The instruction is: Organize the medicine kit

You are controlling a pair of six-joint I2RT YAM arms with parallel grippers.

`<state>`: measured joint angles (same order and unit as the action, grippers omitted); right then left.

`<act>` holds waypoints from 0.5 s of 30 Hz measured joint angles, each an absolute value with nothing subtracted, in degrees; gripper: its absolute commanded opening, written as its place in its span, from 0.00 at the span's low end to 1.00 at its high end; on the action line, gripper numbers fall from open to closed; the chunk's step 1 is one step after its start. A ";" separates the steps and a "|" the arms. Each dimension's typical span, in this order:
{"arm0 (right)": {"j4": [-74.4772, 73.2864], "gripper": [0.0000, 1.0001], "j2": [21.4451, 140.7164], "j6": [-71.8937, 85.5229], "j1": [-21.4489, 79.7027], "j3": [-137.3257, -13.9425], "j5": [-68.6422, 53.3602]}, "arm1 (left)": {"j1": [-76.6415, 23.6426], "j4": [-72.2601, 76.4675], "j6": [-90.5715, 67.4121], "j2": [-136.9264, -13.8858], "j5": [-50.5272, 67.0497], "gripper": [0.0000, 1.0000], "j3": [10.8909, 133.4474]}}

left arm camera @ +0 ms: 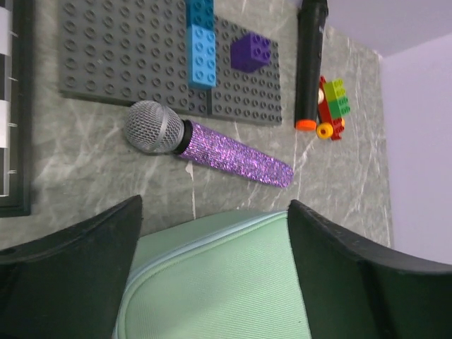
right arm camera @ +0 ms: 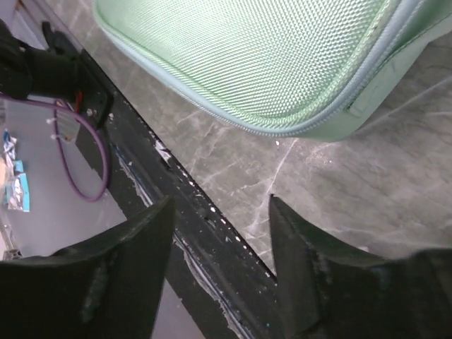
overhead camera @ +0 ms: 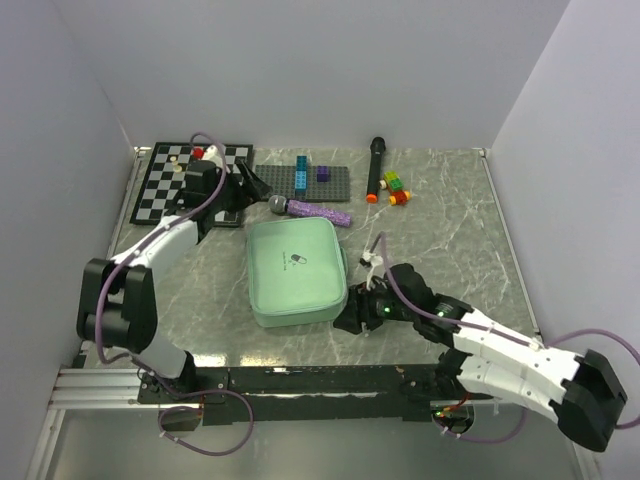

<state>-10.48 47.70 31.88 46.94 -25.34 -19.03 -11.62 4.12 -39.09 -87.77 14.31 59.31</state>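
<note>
The medicine kit (overhead camera: 298, 272), a mint-green rounded-square zip case, lies closed and flat in the middle of the table. My left gripper (overhead camera: 257, 188) hovers over its far left corner. In the left wrist view that gripper (left arm camera: 215, 205) is open, its dark fingers (left arm camera: 85, 275) standing either side of the kit's edge (left arm camera: 219, 282) without touching it. My right gripper (overhead camera: 350, 322) sits low by the kit's near right corner. In the right wrist view it (right arm camera: 220, 200) is open with only bare table between the fingers, and the kit (right arm camera: 268, 63) lies just beyond the tips.
A purple glitter microphone (overhead camera: 312, 210) lies just behind the kit. Further back are a grey studded plate (overhead camera: 300, 180) carrying blue and purple bricks, a black microphone (overhead camera: 375, 170), a small brick toy (overhead camera: 397, 188) and a chessboard (overhead camera: 190, 175). The table's black front rail (right arm camera: 212, 247) runs under my right gripper.
</note>
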 measured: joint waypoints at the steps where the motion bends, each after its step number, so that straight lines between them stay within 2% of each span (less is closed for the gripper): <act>1: -9.54 0.56 49.12 31.73 47.20 -25.36 -19.18 | -11.51 4.51 -39.00 -89.03 15.57 0.77 59.61; 6: -7.11 0.48 58.52 31.90 47.72 -25.56 -18.46 | -11.38 5.43 -38.26 -94.21 20.51 0.68 59.59; 15: -1.10 0.51 63.20 35.59 47.72 -26.30 -12.53 | -11.94 5.21 -36.25 -96.31 21.91 0.50 58.28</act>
<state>-1.10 63.20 35.59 47.72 -26.30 -12.53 -11.94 5.21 -36.25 -96.31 21.91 58.28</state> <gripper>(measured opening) 0.503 0.560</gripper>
